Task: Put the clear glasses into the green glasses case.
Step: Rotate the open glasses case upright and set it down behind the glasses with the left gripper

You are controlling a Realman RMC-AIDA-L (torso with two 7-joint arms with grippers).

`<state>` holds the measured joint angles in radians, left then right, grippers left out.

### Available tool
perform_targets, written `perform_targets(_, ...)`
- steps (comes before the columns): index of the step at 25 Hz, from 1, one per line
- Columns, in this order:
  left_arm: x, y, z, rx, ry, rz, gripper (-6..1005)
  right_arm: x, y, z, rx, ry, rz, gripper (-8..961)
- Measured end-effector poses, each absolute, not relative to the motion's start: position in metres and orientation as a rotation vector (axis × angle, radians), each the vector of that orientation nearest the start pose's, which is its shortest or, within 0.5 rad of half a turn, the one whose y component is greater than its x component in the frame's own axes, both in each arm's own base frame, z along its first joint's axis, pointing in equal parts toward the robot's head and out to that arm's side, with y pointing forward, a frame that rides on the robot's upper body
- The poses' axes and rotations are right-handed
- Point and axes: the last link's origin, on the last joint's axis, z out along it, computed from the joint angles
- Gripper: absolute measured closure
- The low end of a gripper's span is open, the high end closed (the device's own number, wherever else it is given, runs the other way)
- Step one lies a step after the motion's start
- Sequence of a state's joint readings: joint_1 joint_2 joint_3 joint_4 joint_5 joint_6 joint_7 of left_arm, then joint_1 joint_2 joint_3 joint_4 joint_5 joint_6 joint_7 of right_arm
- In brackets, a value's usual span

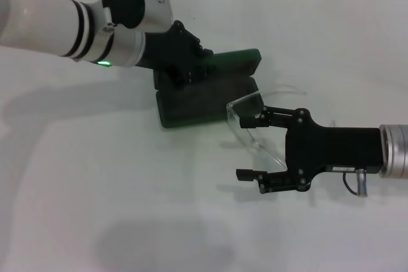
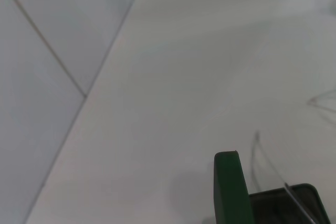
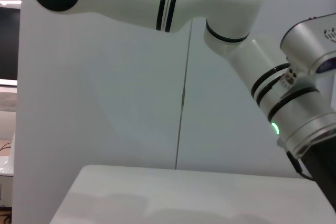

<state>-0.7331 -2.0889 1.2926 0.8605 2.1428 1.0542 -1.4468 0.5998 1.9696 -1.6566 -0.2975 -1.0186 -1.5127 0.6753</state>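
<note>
A: Where is the green glasses case [image 1: 207,97] seen?

B: It is seen open over the white desk [image 1: 95,176], toward the far middle, with its lid [image 1: 239,62] swung back on the far side. A corner of the green shell is also caught in the left wrist view, with a thin clear temple arm across it.

A: And the left gripper [image 1: 182,62]?

B: It is placed right at the far left part of the case, at the hinge area. The fingers are hidden under the black housing, so whether they are spread or closed, and whether they hold the case, cannot be told.

A: The clear glasses [image 1: 252,128]?

B: They are found just beside the right end of the case, the lens standing between the case and the right gripper [image 1: 255,148]. One temple arm is stretched away toward the far right.

A: How are the right gripper's fingers set?

B: They are spread wide. The upper finger [image 1: 264,114] is seen at the lens, the lower finger [image 1: 252,174] well apart from it on the near side. Whether the upper one is actually touching the lens cannot be told.

A: What is shown in the right wrist view?

B: The left arm [image 3: 231,9], the wall, the desk edge and, at the far left, part of the room are shown
</note>
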Motion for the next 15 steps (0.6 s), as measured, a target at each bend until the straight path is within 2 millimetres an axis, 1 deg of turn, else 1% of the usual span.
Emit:
perform_targets(8, -0.168, 0.400, -0.065, -2.804, 0.237, 0.092, 795, 0.222, 0.307, -0.055, -2.820, -0.154, 0.942, 160)
perform_targets(14, -0.164, 0.404, -0.064, -2.773, 0.221, 0.063, 794, 0.223, 0.307, -0.056, -2.824, -0.157, 0.936, 160)
perform_targets(15, -0.164, 0.404, -0.063, -2.771, 0.218, 0.061, 756, 0.223, 0.307, -0.056, -2.824, -0.157, 0.935, 160)
